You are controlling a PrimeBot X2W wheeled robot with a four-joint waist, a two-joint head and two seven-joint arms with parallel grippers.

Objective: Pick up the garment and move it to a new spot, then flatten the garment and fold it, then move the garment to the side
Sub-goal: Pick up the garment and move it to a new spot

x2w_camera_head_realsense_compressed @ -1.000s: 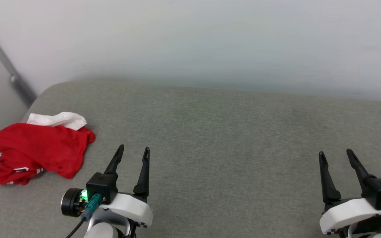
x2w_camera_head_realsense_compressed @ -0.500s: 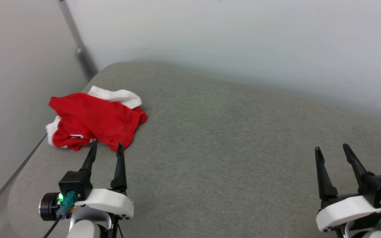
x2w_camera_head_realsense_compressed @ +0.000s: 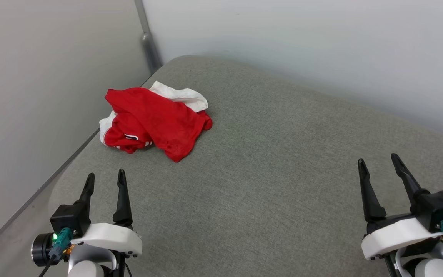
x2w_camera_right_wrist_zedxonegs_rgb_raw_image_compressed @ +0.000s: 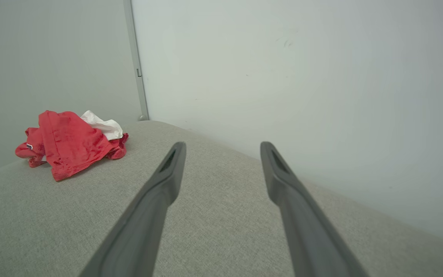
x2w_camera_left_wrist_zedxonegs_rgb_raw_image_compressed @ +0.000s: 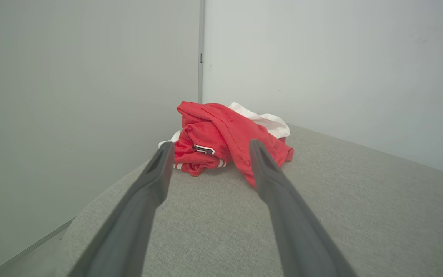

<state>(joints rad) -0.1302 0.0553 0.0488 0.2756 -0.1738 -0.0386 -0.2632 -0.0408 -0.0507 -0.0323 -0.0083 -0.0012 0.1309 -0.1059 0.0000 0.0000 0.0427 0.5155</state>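
The garment point(x2w_camera_head_realsense_compressed: 156, 123) lies crumpled in a heap near the far left corner of the grey padded surface point(x2w_camera_head_realsense_compressed: 267, 161), red with a white sleeve poking out at its back and striped trim at its left. The left wrist view has the garment point(x2w_camera_left_wrist_zedxonegs_rgb_raw_image_compressed: 221, 142) straight ahead beyond the fingers. From the right wrist the garment point(x2w_camera_right_wrist_zedxonegs_rgb_raw_image_compressed: 69, 142) sits far off to the left. My left gripper point(x2w_camera_head_realsense_compressed: 105, 177) hovers open at the lower left, short of the heap, with nothing in it. At the lower right my right gripper point(x2w_camera_head_realsense_compressed: 377, 161) is open too, and holds nothing.
Pale walls meet in a corner behind the garment, with a grey metal strip point(x2w_camera_head_realsense_compressed: 148, 42) running up it. The surface's left edge point(x2w_camera_head_realsense_compressed: 44, 188) drops off beside my left gripper. Bare grey fabric spreads across the middle and right.
The whole head view has swung left, so the garment now sits nearer the picture's centre; the camera turned, not the garment. Both grippers stay open.
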